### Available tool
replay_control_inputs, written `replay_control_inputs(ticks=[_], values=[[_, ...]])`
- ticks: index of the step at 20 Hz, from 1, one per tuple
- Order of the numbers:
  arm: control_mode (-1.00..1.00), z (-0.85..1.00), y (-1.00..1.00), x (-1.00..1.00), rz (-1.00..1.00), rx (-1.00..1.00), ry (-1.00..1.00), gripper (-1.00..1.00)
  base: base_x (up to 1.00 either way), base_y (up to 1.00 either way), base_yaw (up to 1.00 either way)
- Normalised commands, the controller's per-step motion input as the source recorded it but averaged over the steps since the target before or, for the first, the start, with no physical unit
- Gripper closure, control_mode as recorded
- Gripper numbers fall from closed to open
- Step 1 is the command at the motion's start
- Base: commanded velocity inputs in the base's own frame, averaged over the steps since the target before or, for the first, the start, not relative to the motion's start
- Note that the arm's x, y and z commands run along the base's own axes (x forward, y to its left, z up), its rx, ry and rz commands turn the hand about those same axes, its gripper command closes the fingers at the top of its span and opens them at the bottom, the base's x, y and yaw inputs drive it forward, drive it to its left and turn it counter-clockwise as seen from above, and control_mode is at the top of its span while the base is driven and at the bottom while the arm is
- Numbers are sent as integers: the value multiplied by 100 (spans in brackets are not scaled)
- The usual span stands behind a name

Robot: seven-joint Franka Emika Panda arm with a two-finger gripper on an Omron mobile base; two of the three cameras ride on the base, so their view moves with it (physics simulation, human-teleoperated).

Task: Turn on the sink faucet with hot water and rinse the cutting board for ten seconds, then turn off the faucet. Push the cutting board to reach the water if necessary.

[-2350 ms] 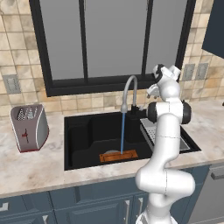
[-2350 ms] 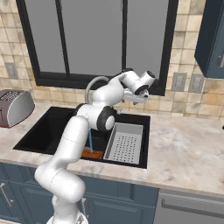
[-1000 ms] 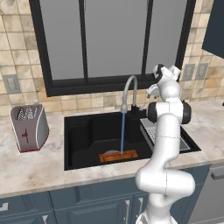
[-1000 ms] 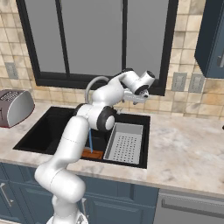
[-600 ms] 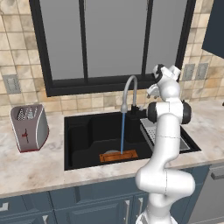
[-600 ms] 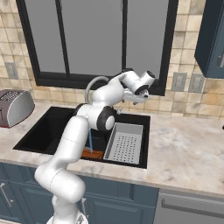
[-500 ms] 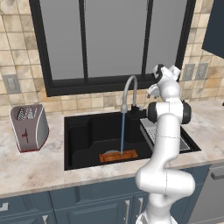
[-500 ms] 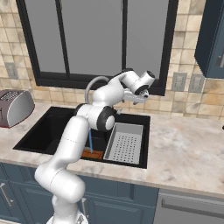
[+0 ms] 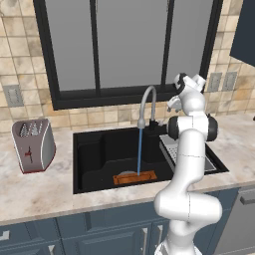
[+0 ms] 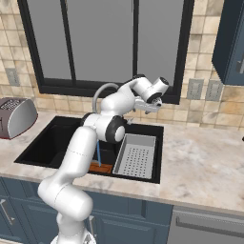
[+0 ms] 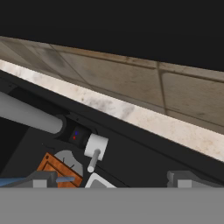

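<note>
Left base view: at frame center the water [image 9: 140,152] fell as a thin blue line from the arched grey faucet [image 9: 147,102] onto the flat orange-brown cutting board [image 9: 135,177] on the floor of the matte black sink [image 9: 94,154], so rinsing appeared underway.

Right base view: the gripper [image 10: 148,106] hung right of center above the perforated grey rack [image 10: 135,156], probably waiting near the lever.

Hand view: the jaws stood spread, holding nothing; the lever [image 11: 93,150] sat lower left.
</note>
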Motion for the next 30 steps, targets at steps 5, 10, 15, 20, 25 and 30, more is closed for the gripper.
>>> replay_control_inputs(ticks=[5,10,15,20,25,30], values=[[-100,0,0,0,0,0,0,-100,0,0,0],[-100,0,0,0,0,0,0,-100,0,0,0],[-100,0,0,0,0,0,0,-100,0,0,0],[-100,0,0,0,0,0,0,-100,0,0,0],[-100,0,0,0,0,0,0,-100,0,0,0],[-100,0,0,0,0,0,0,-100,0,0,0]])
